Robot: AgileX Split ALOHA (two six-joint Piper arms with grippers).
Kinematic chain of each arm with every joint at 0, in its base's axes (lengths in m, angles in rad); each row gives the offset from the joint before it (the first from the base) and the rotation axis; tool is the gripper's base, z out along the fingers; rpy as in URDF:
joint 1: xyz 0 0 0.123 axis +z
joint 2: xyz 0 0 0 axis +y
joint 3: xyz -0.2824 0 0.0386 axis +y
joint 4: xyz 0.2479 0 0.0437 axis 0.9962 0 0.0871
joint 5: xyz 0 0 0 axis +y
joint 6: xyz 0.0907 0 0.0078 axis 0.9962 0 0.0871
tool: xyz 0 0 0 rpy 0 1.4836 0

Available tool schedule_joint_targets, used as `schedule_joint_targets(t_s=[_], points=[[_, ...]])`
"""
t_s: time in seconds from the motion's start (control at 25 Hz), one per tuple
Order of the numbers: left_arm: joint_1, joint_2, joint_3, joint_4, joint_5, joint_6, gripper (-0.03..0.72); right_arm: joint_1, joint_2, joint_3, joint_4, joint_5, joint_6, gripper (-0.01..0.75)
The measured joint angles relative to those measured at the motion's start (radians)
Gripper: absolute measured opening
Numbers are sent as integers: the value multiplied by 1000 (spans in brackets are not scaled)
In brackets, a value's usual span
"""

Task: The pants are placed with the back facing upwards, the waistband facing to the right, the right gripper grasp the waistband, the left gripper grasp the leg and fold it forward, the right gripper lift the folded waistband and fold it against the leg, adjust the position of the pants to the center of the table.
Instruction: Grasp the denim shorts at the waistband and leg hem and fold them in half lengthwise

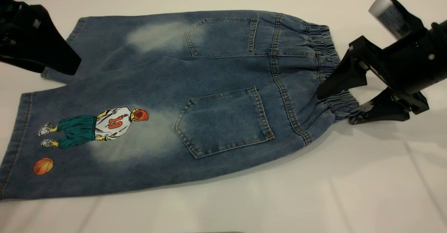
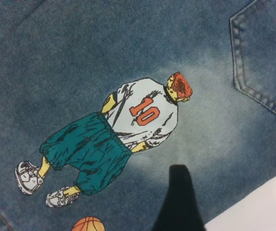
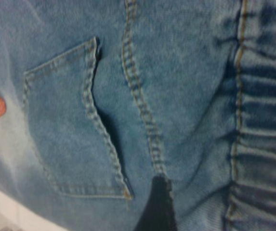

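From the outside camera, you see your right gripper (image 1: 337, 102) reaching in from the right side, tilted down toward the table (image 1: 349, 177). Its two black fingers are spread apart. One finger sits on top of the waistband (image 1: 326, 56) and the other lies low by the table at the waistband's near corner, so the puckered edge is between them. They have not closed on it. The whitish tube (image 1: 386, 14) sticks up behind the gripper. Your left gripper (image 1: 42, 48) hangs at the far left, over the hem of the far leg. You cannot tell if its fingers are apart or together. The pants (image 1: 167, 100) lie flat, back side up, with both back pockets showing and the waistband pointing right. The basketball player print (image 1: 94, 126) and the orange ball (image 1: 43, 166) are on the near leg.

From the left wrist camera, you look down on the player print (image 2: 113, 149). One black fingertip (image 2: 178, 202) pokes in over the denim near the ball (image 2: 87, 224), close to the pants' edge and the white table (image 2: 258, 207).

From the right wrist camera, one black fingertip (image 3: 157, 204) rests on the denim between a back pocket (image 3: 75, 125) and the gathered waistband (image 3: 265, 130).
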Motion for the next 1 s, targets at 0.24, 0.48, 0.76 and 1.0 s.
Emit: schedule_joint_targets(t_s=[0.24, 0.48, 0.76, 1.0], points=[[0, 0, 0, 0, 0, 0, 511, -2, 24, 0, 52, 34, -57, 553], [0, 0, 0, 0, 0, 0, 511, -2, 24, 0, 100, 16, -74, 499], [0, 0, 0, 0, 0, 0, 511, -2, 26, 0, 99, 5, -75, 214], [0, 0, 0, 37, 12, 0, 511, -2, 27, 0, 98, 11, -116, 34]])
